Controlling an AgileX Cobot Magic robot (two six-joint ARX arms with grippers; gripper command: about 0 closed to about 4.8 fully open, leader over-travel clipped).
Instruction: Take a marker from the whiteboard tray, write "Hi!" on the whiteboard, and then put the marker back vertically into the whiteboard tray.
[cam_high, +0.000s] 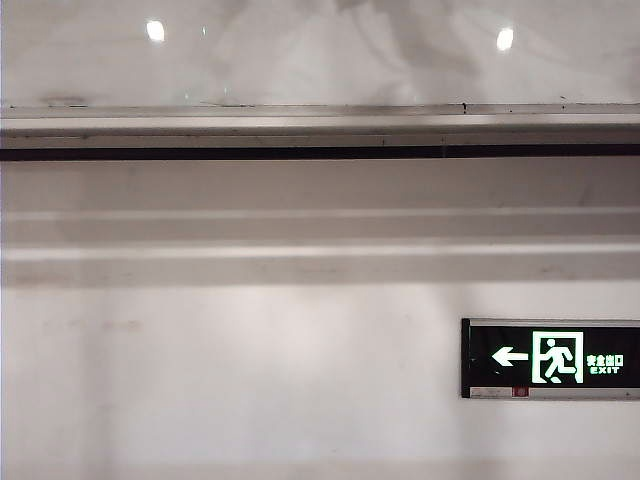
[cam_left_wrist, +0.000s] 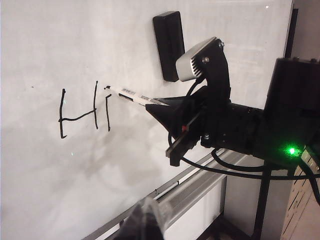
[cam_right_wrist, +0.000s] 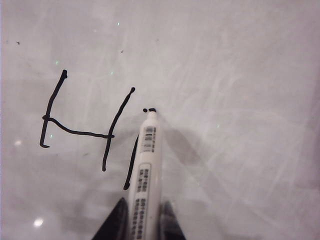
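The right gripper (cam_right_wrist: 142, 212) has its jaws clamped on the marker (cam_right_wrist: 144, 165), tip against the whiteboard (cam_right_wrist: 235, 75) at the "i" dot. Whether the left gripper (cam_left_wrist: 145, 225) has its jaws parted, I cannot tell.

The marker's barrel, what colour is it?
White, with small black printed labels; the marker shows best in the right wrist view.

The whiteboard (cam_right_wrist: 225, 75) is glossy and smooth (lights mirror in it); the marker (cam_right_wrist: 145, 170) looks like white plastic; the tray (cam_high: 320, 125) is brushed metal.

Marker (cam_right_wrist: 145, 170) in right gripper (cam_right_wrist: 142, 220), tip on whiteboard (cam_right_wrist: 240, 75) (beside "H").
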